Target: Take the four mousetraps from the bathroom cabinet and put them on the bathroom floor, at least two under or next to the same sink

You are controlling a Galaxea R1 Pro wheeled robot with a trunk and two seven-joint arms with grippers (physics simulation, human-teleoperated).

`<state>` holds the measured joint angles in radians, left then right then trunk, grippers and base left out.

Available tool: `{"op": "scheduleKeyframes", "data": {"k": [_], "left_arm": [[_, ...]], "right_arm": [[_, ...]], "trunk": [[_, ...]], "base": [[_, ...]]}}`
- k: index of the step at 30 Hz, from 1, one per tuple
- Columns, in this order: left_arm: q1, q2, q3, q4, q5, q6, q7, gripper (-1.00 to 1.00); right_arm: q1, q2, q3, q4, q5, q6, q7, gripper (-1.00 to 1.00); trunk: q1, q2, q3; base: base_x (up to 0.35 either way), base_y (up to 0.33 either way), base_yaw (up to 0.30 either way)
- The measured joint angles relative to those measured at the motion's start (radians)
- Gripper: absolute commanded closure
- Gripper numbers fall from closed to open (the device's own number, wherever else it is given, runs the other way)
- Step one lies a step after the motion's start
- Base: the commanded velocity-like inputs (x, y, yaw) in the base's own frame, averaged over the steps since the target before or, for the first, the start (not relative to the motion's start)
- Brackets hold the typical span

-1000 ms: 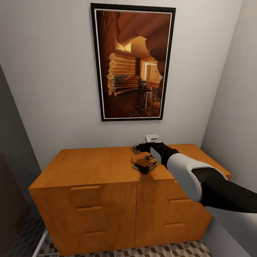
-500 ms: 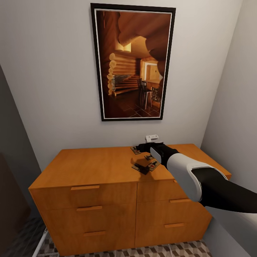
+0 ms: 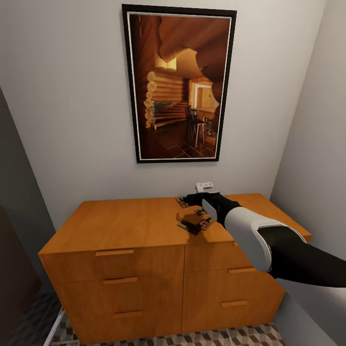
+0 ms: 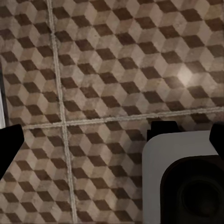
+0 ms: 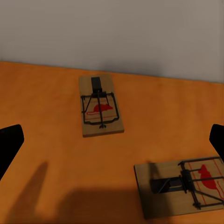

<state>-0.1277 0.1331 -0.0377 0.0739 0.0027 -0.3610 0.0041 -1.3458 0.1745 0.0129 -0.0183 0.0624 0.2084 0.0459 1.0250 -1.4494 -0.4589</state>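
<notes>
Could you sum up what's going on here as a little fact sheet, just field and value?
place: corner with a framed picture on the wall
cabinet: drawers all closed
mousetraps: lying on the cabinet top, near its back right part
right gripper: open, hovering over the cabinet top; two mousetraps lie below it
left gripper: open, empty, facing the bathroom floor
traps on floor: none seen

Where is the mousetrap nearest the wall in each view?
Head view: the mousetrap lies right of centre, near the cabinet top's back.
Right wrist view: left of centre, just under the wall.
Left wrist view: faces floor tiles.
Shared landmark: the orange cabinet top.
</notes>
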Motion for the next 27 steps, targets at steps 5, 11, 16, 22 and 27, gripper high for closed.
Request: {"op": "scheduleKeyframes", "data": {"k": [5, 11, 16, 22, 27], "left_arm": [[0.0, 0.001, 0.0, 0.0, 0.001, 0.002, 0.0, -1.0], [0.001, 0.002, 0.0, 0.0, 0.001, 0.012, 0.0, -1.0], [0.001, 0.006, 0.0, 0.0, 0.001, 0.025, 0.0, -1.0], [0.001, 0.007, 0.0, 0.0, 0.001, 0.031, 0.0, -1.0], [0.002, 0.007, 0.0, 0.0, 0.0, 0.032, 0.0, -1.0]], "right_arm": [[0.021, 0.0, 0.0, 0.0, 0.0, -0.002, 0.001, -1.0], [0.04, 0.0, 0.001, -0.002, 0.001, -0.02, 0.005, -1.0], [0.044, 0.0, 0.001, -0.002, 0.001, -0.028, 0.016, -1.0], [0.045, 0.0, 0.001, -0.003, 0.002, -0.03, 0.033, -1.0], [0.045, 0.0, 0.001, -0.003, 0.003, -0.03, 0.038, -1.0]], "trunk": [[0.0, 0.0, 0.0], [0.0, 0.0, 0.0], [0.0, 0.0, 0.0], [0.0, 0.0, 0.0], [0.0, 0.0, -0.004]], "base": [[0.0, 0.0, 0.0], [0.0, 0.0, 0.0], [0.0, 0.0, 0.0], [0.0, 0.0, 0.0], [0.0, 0.0, 0.0]]}}
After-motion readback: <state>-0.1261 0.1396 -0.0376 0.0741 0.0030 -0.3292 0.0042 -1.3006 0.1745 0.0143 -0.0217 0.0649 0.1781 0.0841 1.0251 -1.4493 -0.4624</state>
